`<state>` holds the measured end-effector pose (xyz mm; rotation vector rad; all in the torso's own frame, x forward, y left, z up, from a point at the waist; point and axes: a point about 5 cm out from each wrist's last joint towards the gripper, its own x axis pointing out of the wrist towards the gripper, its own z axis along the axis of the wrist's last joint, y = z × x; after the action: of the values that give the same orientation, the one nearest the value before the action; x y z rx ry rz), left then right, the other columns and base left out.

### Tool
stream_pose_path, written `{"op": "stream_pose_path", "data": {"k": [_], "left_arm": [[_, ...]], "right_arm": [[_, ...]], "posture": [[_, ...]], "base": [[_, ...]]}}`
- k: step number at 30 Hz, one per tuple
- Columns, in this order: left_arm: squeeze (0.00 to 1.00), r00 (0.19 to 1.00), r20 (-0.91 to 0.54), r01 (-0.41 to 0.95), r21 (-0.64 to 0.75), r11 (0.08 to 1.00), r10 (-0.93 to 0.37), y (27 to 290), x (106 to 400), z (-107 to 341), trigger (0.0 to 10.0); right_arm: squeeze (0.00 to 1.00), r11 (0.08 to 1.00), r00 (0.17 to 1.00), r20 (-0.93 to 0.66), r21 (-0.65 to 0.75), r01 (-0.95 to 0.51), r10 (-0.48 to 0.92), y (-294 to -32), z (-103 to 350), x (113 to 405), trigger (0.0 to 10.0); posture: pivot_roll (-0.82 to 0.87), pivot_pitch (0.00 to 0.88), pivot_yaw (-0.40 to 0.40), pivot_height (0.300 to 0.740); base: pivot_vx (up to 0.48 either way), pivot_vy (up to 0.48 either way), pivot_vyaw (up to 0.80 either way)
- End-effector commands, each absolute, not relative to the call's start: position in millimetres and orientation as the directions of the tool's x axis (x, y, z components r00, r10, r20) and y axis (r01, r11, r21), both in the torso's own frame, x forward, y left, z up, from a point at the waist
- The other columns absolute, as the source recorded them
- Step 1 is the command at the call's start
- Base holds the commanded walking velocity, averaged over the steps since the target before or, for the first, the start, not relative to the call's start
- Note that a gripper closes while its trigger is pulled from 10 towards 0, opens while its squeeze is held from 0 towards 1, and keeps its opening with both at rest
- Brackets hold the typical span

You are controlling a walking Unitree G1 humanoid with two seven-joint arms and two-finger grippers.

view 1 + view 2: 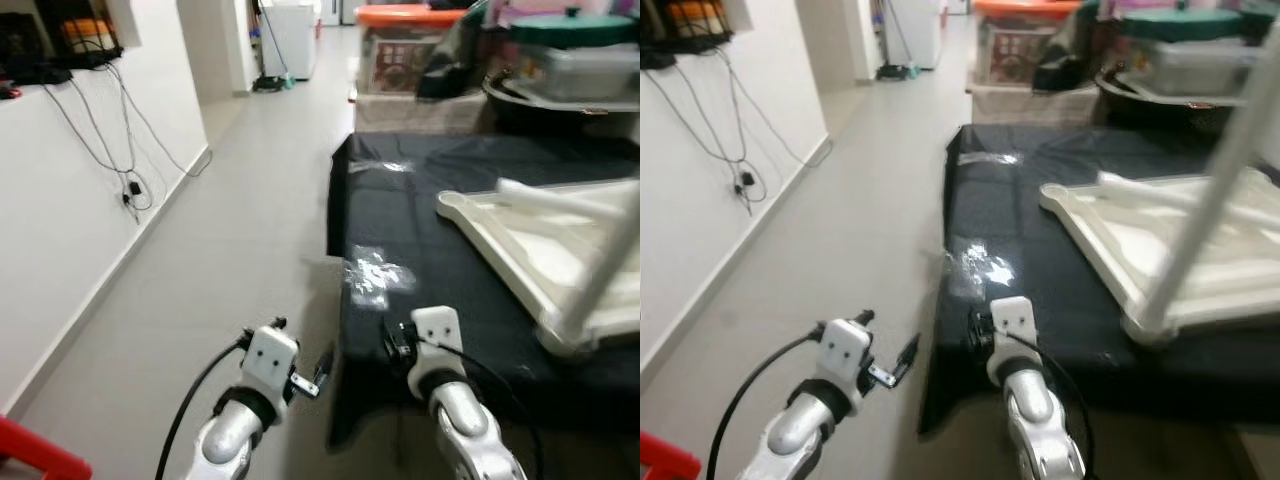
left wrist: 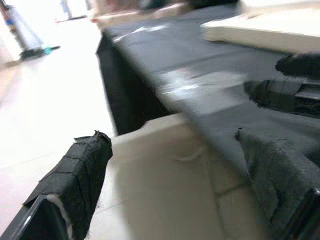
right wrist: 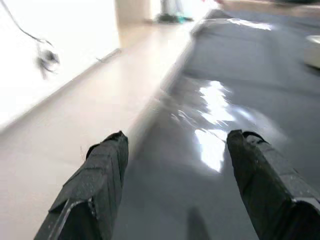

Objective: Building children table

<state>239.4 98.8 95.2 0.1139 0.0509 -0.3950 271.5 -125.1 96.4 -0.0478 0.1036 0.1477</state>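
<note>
Two grippers: left gripper (image 2: 170,175) and right gripper (image 3: 180,185), jaws wide, both empty.
Desk: black-covered desk (image 1: 420,230), landmark.
Children table: white children table (image 1: 560,260) upside down on desk, leg (image 1: 1215,170) sticking up, to the right of right gripper.
Risk: judged, blurred approach could knock the leg or snag the cover.

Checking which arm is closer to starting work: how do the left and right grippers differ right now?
The right gripper hangs over the near edge of the black table cover; the left gripper is beside that edge, over the floor. The right points along the cover; the left points at the cover's side, towards the right arm. Both are open and empty, and neither touches the white table.
</note>
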Motion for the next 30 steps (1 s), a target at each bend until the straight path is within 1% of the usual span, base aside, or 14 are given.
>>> {"op": "stream_pose_path", "data": {"k": [1, 5, 9, 17, 24, 26, 28, 30], "left_arm": [[0.00, 0.918, -0.066, 0.396, 0.086, 0.914, -0.391, 93, 240, 96, 10.0], [0.00, 0.918, -0.065, 0.396, 0.084, 0.914, -0.392, 93, 240, 96, 10.0], [0.00, 0.924, -0.056, 0.380, 0.064, 0.923, -0.377, 95, 240, 98, 10.0], [0.00, 0.923, -0.057, 0.384, 0.071, 0.920, -0.381, 94, 240, 98, 10.0], [0.00, 0.921, -0.069, 0.387, 0.091, 0.917, -0.382, 93, 240, 97, 10.0], [0.00, 0.924, -0.073, 0.381, 0.083, 0.921, -0.376, 94, 240, 96, 10.0], [0.00, 0.929, -0.079, 0.367, 0.066, 0.928, -0.362, 95, 241, 95, 10.0], [0.00, 0.929, -0.080, 0.366, 0.066, 0.928, -0.361, 95, 241, 96, 10.0]], "right_arm": [[0.00, 0.989, 0.985, -0.097, -0.037, -0.147, 0.142, -130, 97, 270, 10.0], [0.00, 0.988, 0.985, -0.091, -0.035, -0.149, 0.145, -129, 98, 270, 10.0], [0.00, 0.987, 0.986, -0.052, -0.023, -0.158, 0.156, -128, 104, 269, 10.0], [0.00, 0.988, 0.987, -0.034, -0.023, -0.155, 0.154, -128, 106, 270, 10.0], [0.00, 0.987, 0.987, -0.021, -0.028, -0.159, 0.158, -128, 109, 272, 10.0], [0.00, 0.986, 0.987, -0.016, -0.031, -0.161, 0.160, -128, 109, 272, 10.0], [0.00, 0.980, 0.980, 0.029, -0.042, -0.193, 0.195, -124, 118, 276, 10.0], [0.00, 0.977, 0.976, 0.041, -0.037, -0.210, 0.212, -122, 121, 277, 10.0]], "posture": [[0.05, 0.000, -0.015, 0.740], [0.05, 0.000, -0.015, 0.740], [0.06, 0.000, -0.025, 0.740], [0.05, 0.000, -0.022, 0.740], [0.06, 0.000, -0.027, 0.740], [0.06, 0.000, -0.027, 0.740], [0.06, 0.000, -0.026, 0.740], [0.06, 0.000, -0.029, 0.740]], "base": [[0.480, 0.000, 0.00], [0.480, 0.000, 0.00], [0.000, 0.000, 0.00], [0.000, 0.000, 0.00], [0.000, -0.452, 0.00], [0.000, 0.000, 0.00], [0.000, 0.000, 0.00], [0.000, 0.000, 0.00]]}}
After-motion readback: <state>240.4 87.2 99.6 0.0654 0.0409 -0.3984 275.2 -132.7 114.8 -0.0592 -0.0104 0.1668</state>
